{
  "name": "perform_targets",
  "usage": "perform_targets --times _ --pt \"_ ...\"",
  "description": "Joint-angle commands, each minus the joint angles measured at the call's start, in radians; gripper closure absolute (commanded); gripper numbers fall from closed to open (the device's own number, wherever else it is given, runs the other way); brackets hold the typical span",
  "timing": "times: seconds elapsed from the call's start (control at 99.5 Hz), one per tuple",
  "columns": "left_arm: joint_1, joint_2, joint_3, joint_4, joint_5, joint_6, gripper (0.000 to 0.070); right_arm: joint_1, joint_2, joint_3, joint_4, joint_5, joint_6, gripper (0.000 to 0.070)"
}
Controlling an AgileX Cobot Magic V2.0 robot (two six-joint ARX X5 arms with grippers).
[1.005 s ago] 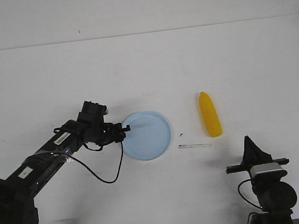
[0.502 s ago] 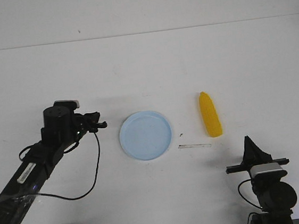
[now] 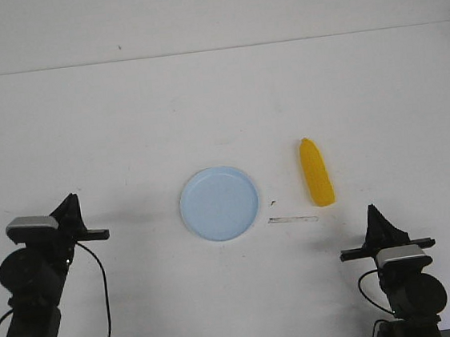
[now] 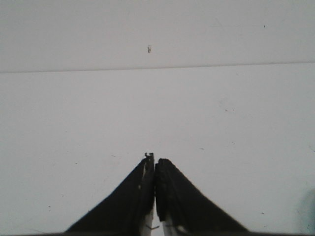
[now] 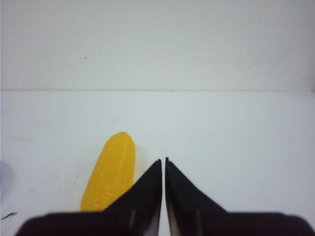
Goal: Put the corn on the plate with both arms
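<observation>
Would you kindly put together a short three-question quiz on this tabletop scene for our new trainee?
1. True or false: the corn already lies on the plate.
2. Which gripper is nearer the corn? A) left gripper B) right gripper
3. Fill in: in the wrist views, both grippers' jaws are ____.

Key:
1. False; the corn lies on the table, to the right of the plate, with a gap between them.
2. B.
3. Shut, holding nothing.
</observation>
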Motion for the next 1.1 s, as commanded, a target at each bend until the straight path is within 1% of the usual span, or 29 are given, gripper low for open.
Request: perform_targets --times 0.0,0.121,0.251,0.422,0.633,1.095 --pt "0.001 -0.085 -0.037 0.01 0.002 0.013 0.07 0.001 0.0 -0.001 0.01 0.0 -0.005 0.0693" --pt "0.001 -0.249 -0.108 -0.01 0.0 0.013 0.0699 0.001 0.0 -0.001 0.01 0.0 -0.005 0.0693" --pt "0.001 -0.382 -0.117 -0.091 -0.004 0.013 0.0699 0.001 0.0 -0.001 0.01 0.0 -0.005 0.0693" --pt "0.001 -0.487 -0.117 -0.109 -0.047 0.013 0.0699 0.001 0.0 -0.001 0.01 0.0 -0.005 0.0693" --pt "0.001 -0.546 -0.117 -0.109 -0.051 0.013 0.0696 0.001 0.0 -0.001 0.01 0.0 -0.005 0.0693" --pt "0.001 -0.55 -0.117 -0.109 -0.051 0.013 0.0697 0.001 0.0 -0.001 0.01 0.0 -0.005 0.0693"
